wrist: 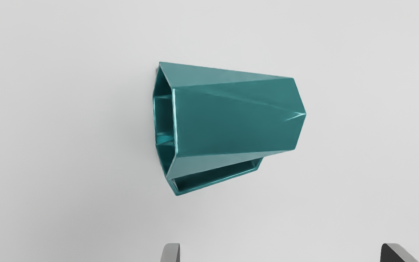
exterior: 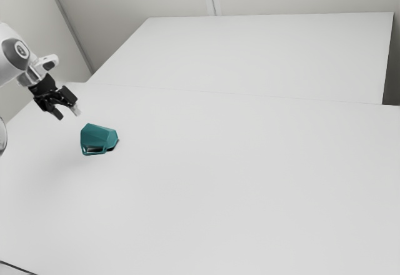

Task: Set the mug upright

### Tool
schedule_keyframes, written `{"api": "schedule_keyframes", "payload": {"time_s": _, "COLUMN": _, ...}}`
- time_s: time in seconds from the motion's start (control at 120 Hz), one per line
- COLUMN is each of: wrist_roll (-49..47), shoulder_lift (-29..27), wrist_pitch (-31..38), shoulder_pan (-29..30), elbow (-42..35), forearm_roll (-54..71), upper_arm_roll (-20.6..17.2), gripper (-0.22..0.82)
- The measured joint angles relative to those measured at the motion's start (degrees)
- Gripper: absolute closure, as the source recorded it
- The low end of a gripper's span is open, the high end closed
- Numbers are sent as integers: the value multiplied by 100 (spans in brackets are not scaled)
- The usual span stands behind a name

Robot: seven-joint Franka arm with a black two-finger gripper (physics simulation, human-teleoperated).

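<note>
A teal, faceted mug lies on its side on a white surface, toward the exterior view's left. Its handle runs along one side, nearest the fingertips in the wrist view. The black claw hangs near the mug, fingers apart, holding nothing.

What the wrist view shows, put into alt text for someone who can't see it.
A teal mug lies on its side on a pale table, its faceted body tapering from the mouth to the base. Its handle is on the side nearer the gripper, which is open and not touching it.
</note>
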Motion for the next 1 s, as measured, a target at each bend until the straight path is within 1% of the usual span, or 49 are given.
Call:
{"api": "schedule_keyframes", "payload": {"time_s": 0.108, "wrist_roll": 382, "shoulder_lift": 322, "wrist_pitch": -3, "shoulder_pan": 285, "elbow": 133, "forearm_roll": -341, "upper_arm_roll": -41, "gripper": 0}}
{"api": "schedule_keyframes", "payload": {"time_s": 0.192, "wrist_roll": 678, "shoulder_lift": 598, "wrist_pitch": -39, "shoulder_pan": 426, "elbow": 416, "forearm_roll": -531, "upper_arm_roll": -77, "gripper": 0}}
{"api": "schedule_keyframes", "payload": {"time_s": 0.333, "wrist_roll": 1148, "shoulder_lift": 1147, "wrist_pitch": -212, "shoulder_pan": 778, "elbow": 1012, "forearm_roll": -849, "upper_arm_roll": -297, "gripper": 0}}
{"api": "schedule_keyframes", "payload": {"time_s": 0.45, "wrist_roll": 1474, "shoulder_lift": 1507, "wrist_pitch": -443, "shoulder_pan": 1034, "elbow": 1353, "forearm_roll": -1159, "upper_arm_roll": -490, "gripper": 0}}
{"api": "schedule_keyframes", "payload": {"time_s": 0.733, "wrist_roll": 2047, "shoulder_lift": 1881, "wrist_pitch": -971, "shoulder_pan": 1269, "elbow": 1475, "forearm_roll": -1883, "upper_arm_roll": -623, "gripper": 0}}
{"api": "schedule_keyframes", "payload": {"time_s": 1.0, "wrist_roll": 2375, "shoulder_lift": 2136, "wrist_pitch": -1241, "shoulder_pan": 1312, "elbow": 1473, "forearm_roll": -2428, "upper_arm_roll": -687, "gripper": 0}}
